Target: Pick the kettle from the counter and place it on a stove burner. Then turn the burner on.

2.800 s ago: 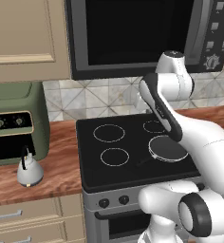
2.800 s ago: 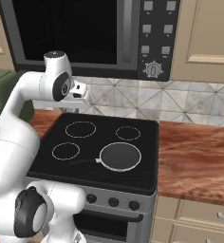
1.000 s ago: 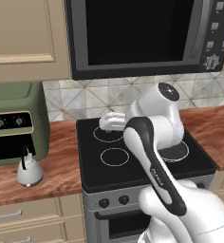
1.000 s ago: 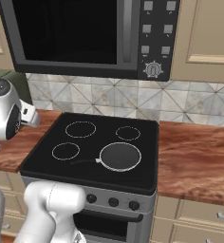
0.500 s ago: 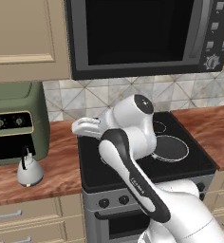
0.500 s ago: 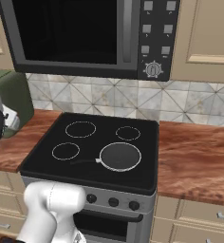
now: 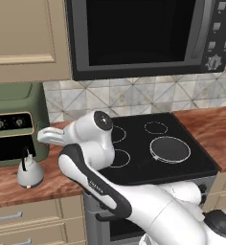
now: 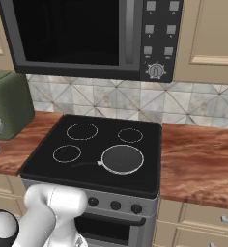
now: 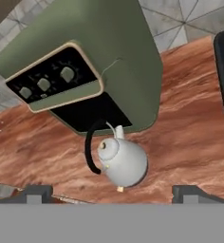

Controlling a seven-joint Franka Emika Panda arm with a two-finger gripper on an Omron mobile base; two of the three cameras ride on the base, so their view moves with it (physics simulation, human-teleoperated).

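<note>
Kettle [image 7: 29, 173] upright on desk [image 7: 19, 191], just in front of green oven [image 7: 14, 124], well apart from stove burner [image 7: 116, 158] at its 3 o'clock. Gripper [image 7: 44, 137] above desk, at 1 o'clock of kettle, not touching it. In hand view: kettle [image 9: 123, 161] between fingertips [image 9: 35, 193], just above them; jaws spread wide, nothing pinched. Black handle arched at 9 o'clock of kettle body.

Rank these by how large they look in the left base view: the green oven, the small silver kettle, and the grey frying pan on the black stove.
1. Green countertop oven, cut off at the frame's left edge.
2. Grey frying pan.
3. Small silver-grey dome kettle, though it sits nearer the camera.
</note>
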